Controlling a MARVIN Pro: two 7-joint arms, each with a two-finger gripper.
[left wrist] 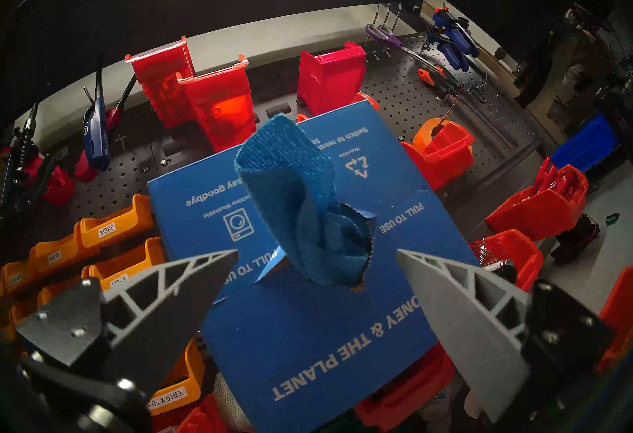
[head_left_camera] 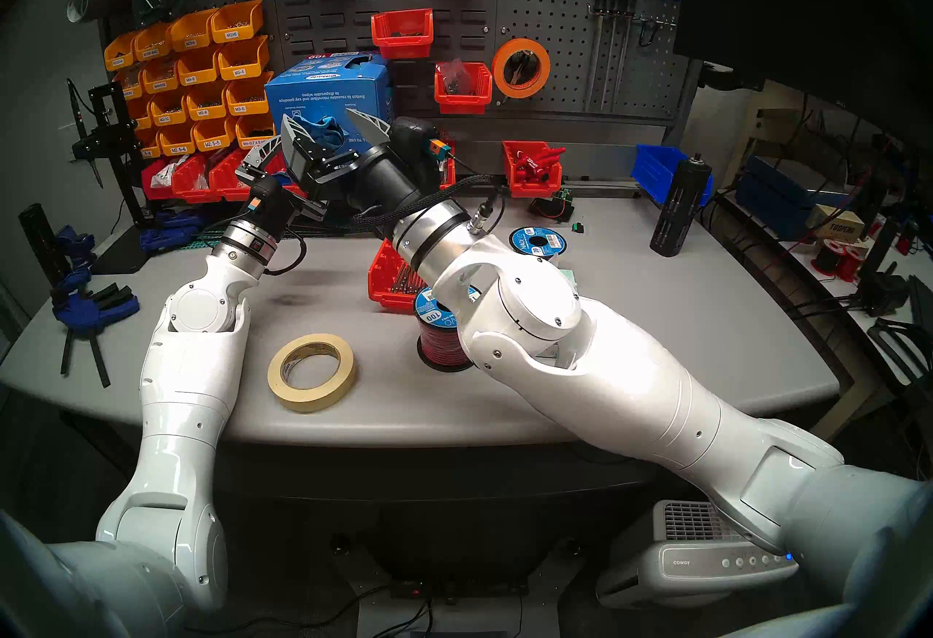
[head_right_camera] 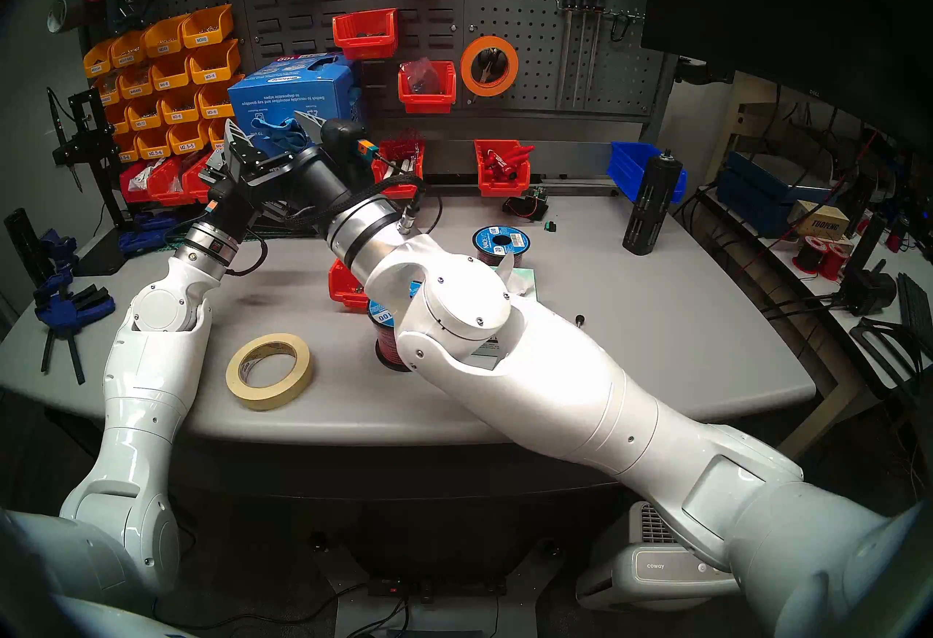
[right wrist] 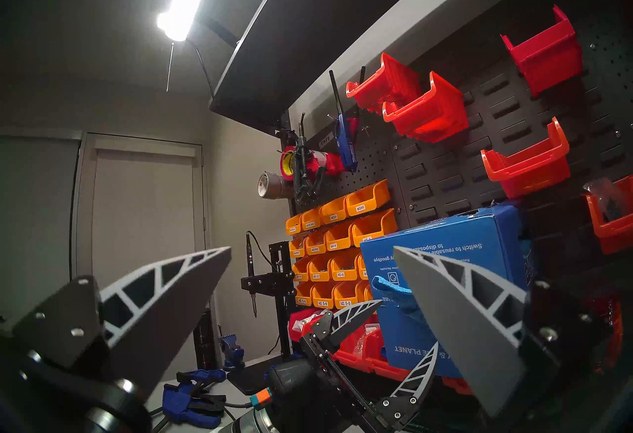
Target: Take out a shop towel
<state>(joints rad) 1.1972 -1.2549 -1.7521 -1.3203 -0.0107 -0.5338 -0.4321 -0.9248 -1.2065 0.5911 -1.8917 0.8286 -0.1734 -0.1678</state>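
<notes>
Shop towel (left wrist: 291, 195), a soft bright-blue woven cloth, pokes in a crumpled twist out of the torn dispensing slot in the face of the blue cardboard carton (left wrist: 318, 329), which stands against the black pegboard (head_left_camera: 535, 15) in the upper middle of the head view. The left gripper (left wrist: 317, 262) faces it in the left wrist view, its grey ribbed fingers (left wrist: 178, 285) spread as wide as they go at the lower corners of the frame, the towel between them but beyond the tips and touching neither; nothing is held. The right gripper (head_left_camera: 330, 127) hangs in front of the carton in the head view, equally wide apart and empty. By my reading the step in hand is the approach to the towel, with the grasp not yet made; the next move calls for bringing the left fingertips up to either side of the protruding fold, pinching it, then drawing it away from the slot, likely without dragging the light carton along. Only the left wrist view shows the slot and the towel's fold clearly; in the head views the right gripper screens most of it, while they alone show the grey table (head_left_camera: 656, 319) with its cream masking-tape roll (head_left_camera: 311, 373). The right wrist view catches just a sliver of towel beside the carton.
</notes>
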